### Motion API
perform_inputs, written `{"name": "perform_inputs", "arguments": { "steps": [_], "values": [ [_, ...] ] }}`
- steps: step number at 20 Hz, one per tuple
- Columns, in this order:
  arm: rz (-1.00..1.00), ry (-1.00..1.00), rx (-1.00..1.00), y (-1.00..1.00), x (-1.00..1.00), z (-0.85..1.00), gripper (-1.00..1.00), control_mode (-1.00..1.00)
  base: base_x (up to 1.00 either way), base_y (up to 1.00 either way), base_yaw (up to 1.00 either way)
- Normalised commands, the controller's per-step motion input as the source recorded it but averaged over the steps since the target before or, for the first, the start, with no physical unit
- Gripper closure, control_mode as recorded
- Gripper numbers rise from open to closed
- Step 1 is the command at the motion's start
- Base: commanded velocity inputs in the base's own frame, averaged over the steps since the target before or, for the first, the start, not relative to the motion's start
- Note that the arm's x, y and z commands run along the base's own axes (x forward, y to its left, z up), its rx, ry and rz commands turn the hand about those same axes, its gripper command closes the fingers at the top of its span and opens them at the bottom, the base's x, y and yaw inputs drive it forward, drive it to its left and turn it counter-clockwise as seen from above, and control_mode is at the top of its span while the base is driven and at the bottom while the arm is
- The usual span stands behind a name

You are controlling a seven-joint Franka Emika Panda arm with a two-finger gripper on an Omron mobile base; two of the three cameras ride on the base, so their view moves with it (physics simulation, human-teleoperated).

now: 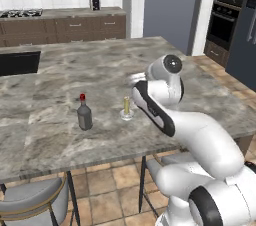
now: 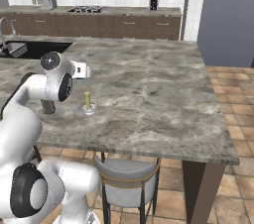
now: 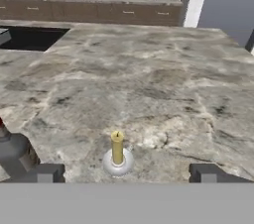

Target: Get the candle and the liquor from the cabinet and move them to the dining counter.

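Standing candle upright on dining counter, liquor near beside it | my gripper spread wide, holding nothing | both items look delivered; next, lift clear.

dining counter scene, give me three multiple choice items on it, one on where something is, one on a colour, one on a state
1. Where does the candle stand?
A. on the dining counter
B. on a stool
C. inside a wall cabinet

2. What colour is the cap of the liquor?
A. blue
B. red
C. white

3. How is the gripper?
A. shut on the candle
B. shut on the liquor
C. open, holding nothing

Answers:
1. A, the candle in its white holder rests on the marble top, beside the bottle.
2. B, the left base view shows a red cap on the dark bottle.
3. C, in the hand view the two fingertips stand wide apart on either side of the candle, touching neither it nor the bottle.
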Motion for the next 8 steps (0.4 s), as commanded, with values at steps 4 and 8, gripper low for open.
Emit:
{"name": "perform_inputs", "arguments": {
  "steps": [4, 8],
  "values": [
    [-0.24, 0.06, 0.00, -0.46, -0.99, 0.74, -1.00, -1.00, 0.00, 0.00, 0.00],
    [-0.16, 0.00, 0.00, -0.40, -1.00, 0.48, -1.00, -1.00, 0.00, 0.00, 0.00]
  ]
}}
